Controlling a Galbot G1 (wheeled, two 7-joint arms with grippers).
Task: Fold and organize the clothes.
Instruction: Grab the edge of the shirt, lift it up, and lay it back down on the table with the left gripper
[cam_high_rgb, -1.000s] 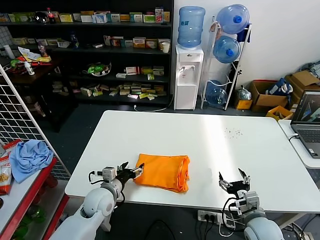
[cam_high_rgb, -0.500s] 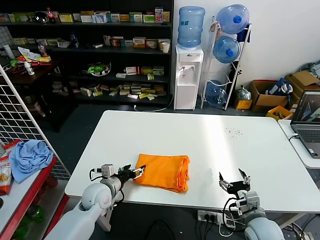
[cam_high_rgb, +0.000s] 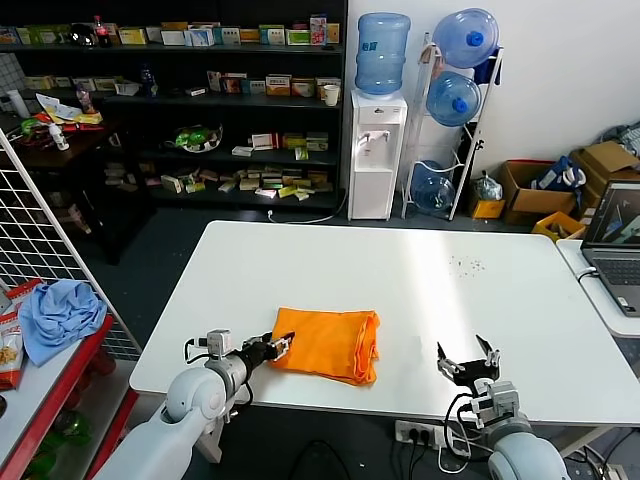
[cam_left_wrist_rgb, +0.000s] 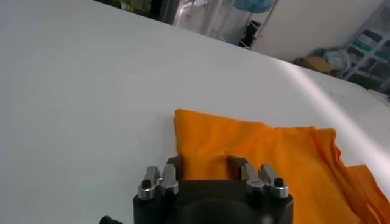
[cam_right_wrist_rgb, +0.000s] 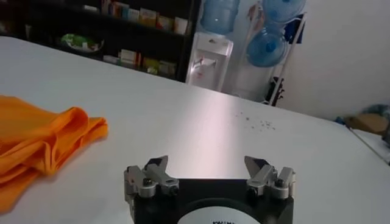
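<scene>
The clothes, an orange T-shirt (cam_high_rgb: 330, 343), lie folded into a rough rectangle near the front edge of the white table (cam_high_rgb: 400, 265). My left gripper (cam_high_rgb: 282, 345) is at the shirt's left edge. In the left wrist view its fingers (cam_left_wrist_rgb: 175, 164) stand apart on either side of the orange fabric (cam_left_wrist_rgb: 262, 152), which fills the gap of the left gripper (cam_left_wrist_rgb: 206, 165). My right gripper (cam_high_rgb: 467, 357) waits open over bare table to the right of the shirt. The right wrist view shows that gripper (cam_right_wrist_rgb: 207, 163) with nothing between its fingers and the shirt (cam_right_wrist_rgb: 36, 143) off to one side.
A light blue cloth (cam_high_rgb: 58, 312) lies on a red rack left of the table, in front of a wire grid (cam_high_rgb: 40, 230). A laptop (cam_high_rgb: 615, 245) sits on a side table at the right. Shelves, a water dispenser (cam_high_rgb: 377, 150) and boxes stand beyond the table.
My left gripper has slid right onto the shirt's left edge and its fingers have narrowed around the fabric. The right arm has not moved.
</scene>
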